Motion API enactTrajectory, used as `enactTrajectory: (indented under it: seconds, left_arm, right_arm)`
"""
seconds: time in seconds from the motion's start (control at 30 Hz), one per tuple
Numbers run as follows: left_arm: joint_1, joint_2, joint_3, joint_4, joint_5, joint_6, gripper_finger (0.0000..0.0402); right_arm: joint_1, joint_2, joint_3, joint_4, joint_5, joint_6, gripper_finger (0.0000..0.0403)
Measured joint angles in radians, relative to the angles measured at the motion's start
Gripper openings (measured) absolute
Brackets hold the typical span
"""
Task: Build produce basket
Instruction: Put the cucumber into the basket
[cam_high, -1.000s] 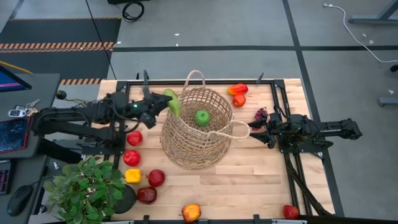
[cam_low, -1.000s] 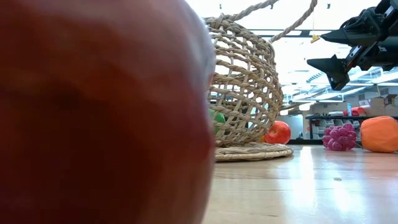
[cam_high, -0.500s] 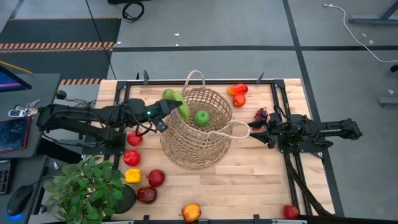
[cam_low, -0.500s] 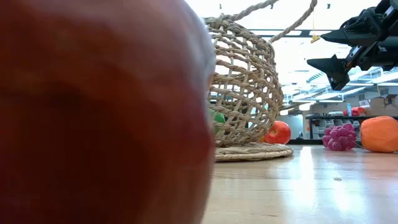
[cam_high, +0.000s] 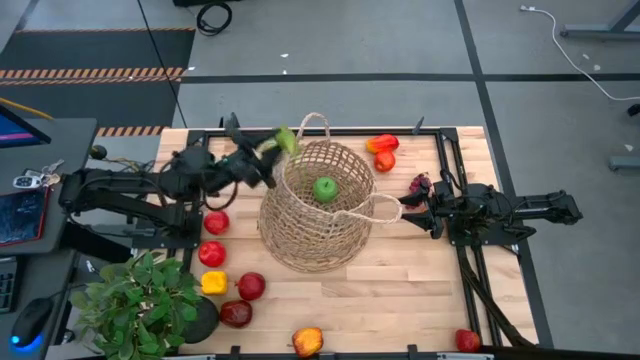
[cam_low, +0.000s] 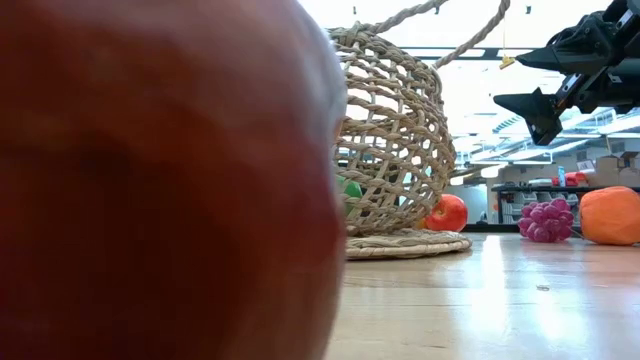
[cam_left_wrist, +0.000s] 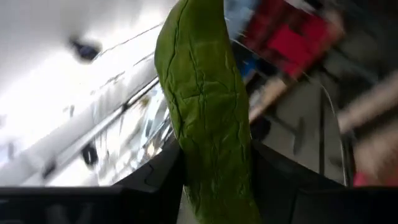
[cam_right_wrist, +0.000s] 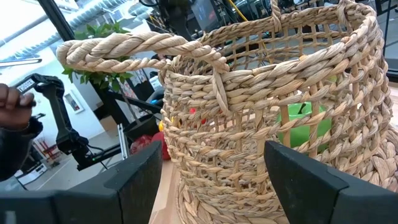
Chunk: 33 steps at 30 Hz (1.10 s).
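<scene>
Your left gripper (cam_high: 270, 152) has pulled back up-left from the rim of the basket (cam_high: 318, 207), still clamped on the wrinkled green vegetable (cam_high: 286, 139). A red fruit (cam_low: 165, 180) blocks most of the low view. Your right gripper (cam_high: 410, 212) waits open beside the rope handle (cam_right_wrist: 134, 50); a green apple (cam_high: 325, 188) lies inside the loose weave at frame centre.
</scene>
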Motion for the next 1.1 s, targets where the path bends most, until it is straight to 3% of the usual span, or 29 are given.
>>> enactTrajectory:
  seconds: [0.13,0.3,0.43,0.7,0.9,1.1]
  left_arm:
    - [0.035,0.0,0.0,0.103,-0.111,-0.324,0.0161]
    - [0.073,0.0,0.0,0.082,-0.38,-0.784,0.0161]
    - [0.076,-0.002,0.0,0.036,-0.421,-0.921,0.0161]
    - [0.074,-0.003,0.007,-0.001,-0.231,-1.255,0.0161]
    - [0.093,0.033,0.126,-0.346,-0.052,-1.512,0.0161]
    - [0.091,0.158,0.312,-0.656,0.101,-1.541,0.0161]
  right_arm:
    - [0.0,0.0,0.0,0.0,0.0,0.0,0.0284]
    - [0.0,0.0,0.0,0.0,0.0,0.0,0.0284]
    - [0.0,0.0,0.0,0.0,0.0,0.0,0.0284]
    - [0.0,0.0,0.0,0.0,0.0,0.0,0.0284]
    - [0.0,0.0,0.0,0.0,0.0,0.0,0.0284]
    - [0.0,0.0,0.0,0.0,0.0,0.0,0.0284]
